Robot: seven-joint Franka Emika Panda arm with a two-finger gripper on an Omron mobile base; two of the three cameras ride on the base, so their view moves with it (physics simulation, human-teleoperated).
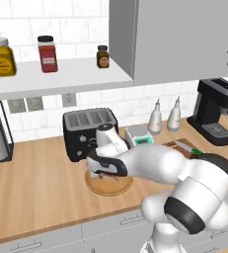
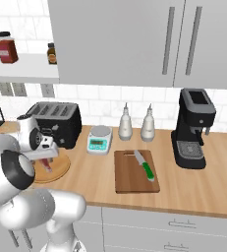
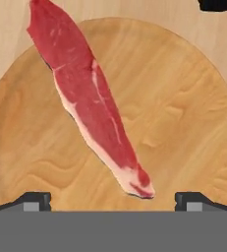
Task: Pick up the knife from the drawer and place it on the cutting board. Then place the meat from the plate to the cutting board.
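The green-handled knife (image 2: 145, 166) lies on the dark cutting board (image 2: 134, 172), right of the scale; its handle (image 1: 195, 151) peeks out past my arm. The reddish meat (image 3: 93, 103) stretches slantwise across the round tan plate (image 3: 184, 123). My gripper (image 3: 112, 202) hangs open just above the plate (image 2: 58, 170), pointing down. Its two fingertips (image 3: 34, 201) stand wide apart on either side of the meat's near end, touching nothing. In the left base view the hand (image 1: 103, 170) covers most of the plate (image 1: 110, 189). Drawer fronts (image 2: 184, 224) under the counter are shut.
A black toaster (image 2: 56, 123) stands right behind the plate. A small scale (image 2: 99, 139) and two white bottles (image 2: 126, 123) sit behind the board. A black coffee machine (image 2: 192, 128) stands at the right. Spice jars (image 1: 47, 53) line a shelf overhead.
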